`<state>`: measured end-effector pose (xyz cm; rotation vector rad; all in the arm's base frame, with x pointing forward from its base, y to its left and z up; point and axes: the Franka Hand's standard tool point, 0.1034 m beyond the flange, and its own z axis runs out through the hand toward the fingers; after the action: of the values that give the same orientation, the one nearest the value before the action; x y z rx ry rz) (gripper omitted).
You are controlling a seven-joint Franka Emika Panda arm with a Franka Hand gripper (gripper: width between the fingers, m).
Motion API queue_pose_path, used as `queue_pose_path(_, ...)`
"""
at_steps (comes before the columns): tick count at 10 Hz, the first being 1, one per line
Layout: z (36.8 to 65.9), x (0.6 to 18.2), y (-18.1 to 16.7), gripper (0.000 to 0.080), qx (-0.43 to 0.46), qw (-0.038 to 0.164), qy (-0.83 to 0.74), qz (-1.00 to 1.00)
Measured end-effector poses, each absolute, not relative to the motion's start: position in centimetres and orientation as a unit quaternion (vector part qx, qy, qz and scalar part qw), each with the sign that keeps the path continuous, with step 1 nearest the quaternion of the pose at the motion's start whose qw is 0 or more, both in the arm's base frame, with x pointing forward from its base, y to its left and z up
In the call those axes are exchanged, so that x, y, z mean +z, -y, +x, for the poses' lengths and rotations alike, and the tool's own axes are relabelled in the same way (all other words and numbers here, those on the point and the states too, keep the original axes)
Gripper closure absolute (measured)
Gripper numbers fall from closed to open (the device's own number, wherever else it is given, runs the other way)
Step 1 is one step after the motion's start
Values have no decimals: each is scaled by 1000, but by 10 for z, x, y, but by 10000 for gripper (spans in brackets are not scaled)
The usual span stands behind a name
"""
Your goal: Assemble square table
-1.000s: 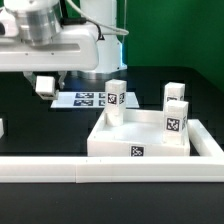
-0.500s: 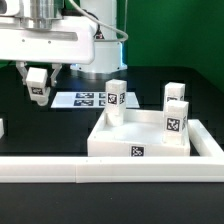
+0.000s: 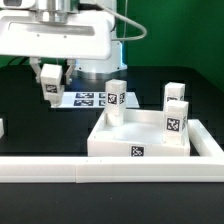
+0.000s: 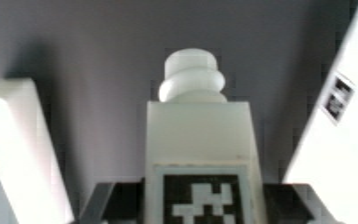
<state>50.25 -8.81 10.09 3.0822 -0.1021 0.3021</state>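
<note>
The square table top (image 3: 140, 138) is a white slab lying near the front rail, with a small tag on its front face. Three white tagged legs stand in its corners: one at the back left (image 3: 115, 100), two on the exterior view's right (image 3: 176, 110). My gripper (image 3: 50, 82) hangs above the black table to the left of the slab, shut on a fourth tagged leg (image 3: 51, 88). In the wrist view the leg (image 4: 202, 120) sits between the dark fingers (image 4: 123, 203) of my gripper (image 4: 202, 208), tag facing the camera and rounded screw end pointing away.
A long white rail fence (image 3: 90, 171) runs along the front and turns back on the exterior view's right. The marker board (image 3: 84, 99) lies flat behind the gripper. A small white piece (image 3: 2, 128) shows at the left edge. White parts (image 4: 16, 150) flank the held leg in the wrist view.
The gripper dipped to the exterior view's left, then came back right and a little up, still holding the leg. The arm's body swung right. The slab and its legs have not moved.
</note>
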Motion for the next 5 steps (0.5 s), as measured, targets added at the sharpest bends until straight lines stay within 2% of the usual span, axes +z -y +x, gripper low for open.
queue_pose_path(2,515,105,71,514,119,23,19,992)
queue_pose_path(5,513,104,74,514,118,24,22,993)
